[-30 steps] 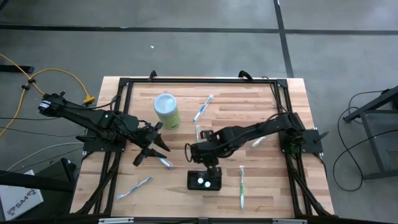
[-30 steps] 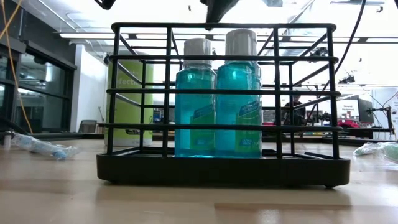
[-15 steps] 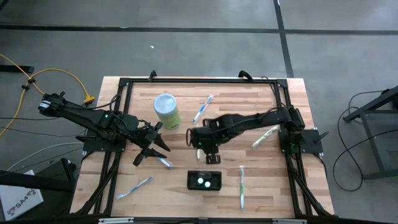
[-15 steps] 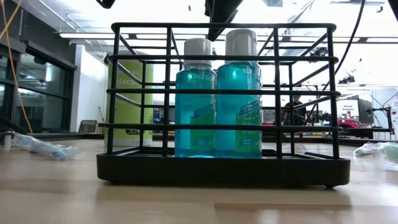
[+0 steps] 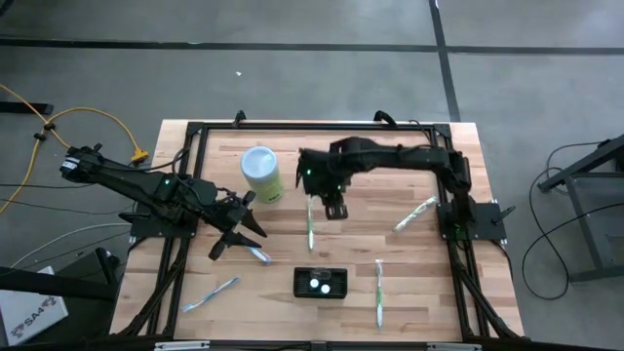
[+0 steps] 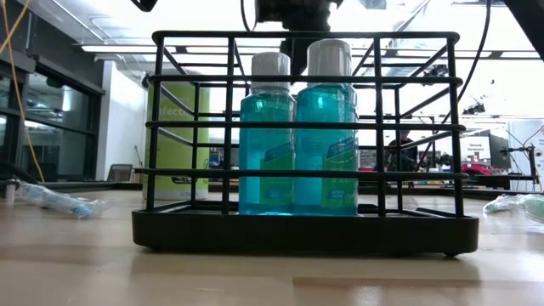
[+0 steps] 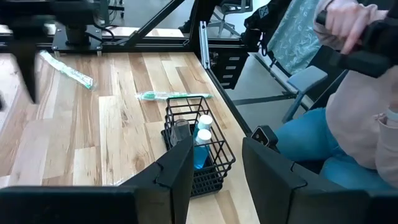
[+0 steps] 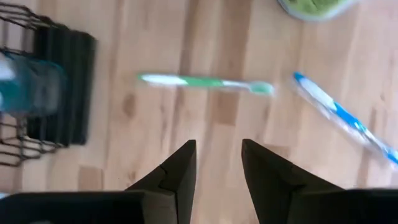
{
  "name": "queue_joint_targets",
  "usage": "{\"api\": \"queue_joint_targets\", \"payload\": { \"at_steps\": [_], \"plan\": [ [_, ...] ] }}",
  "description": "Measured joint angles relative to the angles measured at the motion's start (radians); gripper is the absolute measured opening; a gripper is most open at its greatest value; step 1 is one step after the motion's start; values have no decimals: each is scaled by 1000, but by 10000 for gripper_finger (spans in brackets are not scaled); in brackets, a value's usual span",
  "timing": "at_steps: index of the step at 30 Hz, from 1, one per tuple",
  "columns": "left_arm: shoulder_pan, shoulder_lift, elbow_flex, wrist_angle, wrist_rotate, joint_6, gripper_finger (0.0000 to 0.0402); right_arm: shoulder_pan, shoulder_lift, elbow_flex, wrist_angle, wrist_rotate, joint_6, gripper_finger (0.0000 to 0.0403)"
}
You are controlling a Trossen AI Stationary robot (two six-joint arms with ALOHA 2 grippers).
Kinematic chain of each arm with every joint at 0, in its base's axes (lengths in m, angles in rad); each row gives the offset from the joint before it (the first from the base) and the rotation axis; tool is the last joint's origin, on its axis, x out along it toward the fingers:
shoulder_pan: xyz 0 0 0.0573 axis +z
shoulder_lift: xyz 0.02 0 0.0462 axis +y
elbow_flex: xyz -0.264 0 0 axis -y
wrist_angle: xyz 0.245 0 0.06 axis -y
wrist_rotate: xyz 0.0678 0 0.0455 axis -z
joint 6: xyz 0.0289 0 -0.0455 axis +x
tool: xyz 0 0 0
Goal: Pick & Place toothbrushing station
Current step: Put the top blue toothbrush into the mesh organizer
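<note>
Right gripper (image 5: 332, 208) hovers open, empty, between green canister (image 5: 261, 174), green toothbrush (image 5: 310, 222) and toothbrushing station (image 5: 321, 283).

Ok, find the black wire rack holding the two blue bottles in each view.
High view: black wire rack near the table's front edge, centre.
Low view: rack fills the middle, close up.
Left wrist view: rack near the table's edge, bottom centre.
Right wrist view: rack at the left edge.
Shared landmark: the green toothbrush beside it.
</note>
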Motion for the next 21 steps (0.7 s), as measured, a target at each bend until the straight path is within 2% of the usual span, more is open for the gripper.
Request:
{"api": "queue_joint_targets", "payload": {
  "at_steps": [3,7,10,17,21],
  "plan": [
    [0,0,0,0,0,0,133,-42,0,0,-22,-28,-22,120],
    [0,0,0,0,0,0,133,-95,0,-1,-21,-129,-67,120],
    [0,0,0,0,0,0,133,-122,0,-51,24,-190,-89,120],
    [0,0,0,0,0,0,133,-174,2,-204,74,-210,-94,120],
    [0,0,0,0,0,0,133,-198,2,-243,90,-217,-137,120]
  ]
}}
